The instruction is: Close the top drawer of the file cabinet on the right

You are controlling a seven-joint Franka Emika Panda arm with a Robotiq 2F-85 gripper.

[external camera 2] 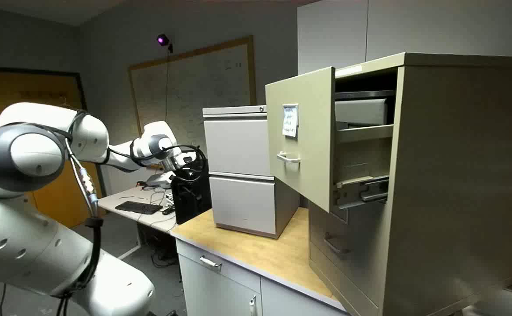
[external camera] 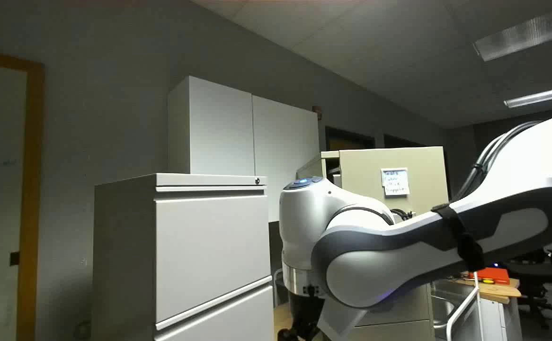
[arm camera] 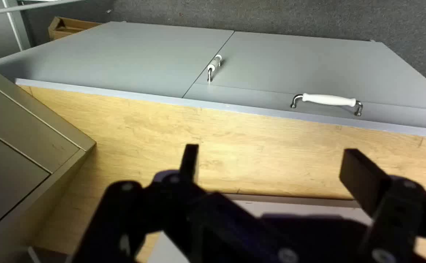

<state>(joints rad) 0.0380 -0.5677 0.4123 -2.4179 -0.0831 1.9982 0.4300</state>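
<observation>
The top drawer (external camera: 361, 175) of the tan file cabinet (external camera 2: 458, 175) is pulled well out in both exterior views. Its flat front (external camera 2: 311, 145) carries a paper label (external camera 2: 290, 120) and a small silver handle (external camera 2: 288, 158). Its side rail and some pale contents show in the gap. The top drawer is out of view in the wrist view, where only lower parts of the file cabinet (arm camera: 26, 120) show at left. My gripper (arm camera: 270, 157) is open and empty above the wooden counter, apart from the drawer. In an exterior view the gripper (external camera: 299, 329) is partly cut off at the bottom edge.
A pale grey cabinet (external camera: 214, 255) stands on the wooden counter (external camera 2: 300, 245), beside the file cabinet. A base cupboard (arm camera: 289, 65) with white handles is under the counter. A white two-door cupboard (external camera: 224, 128) is behind. A desk with a keyboard (external camera 2: 138, 207) is behind the arm.
</observation>
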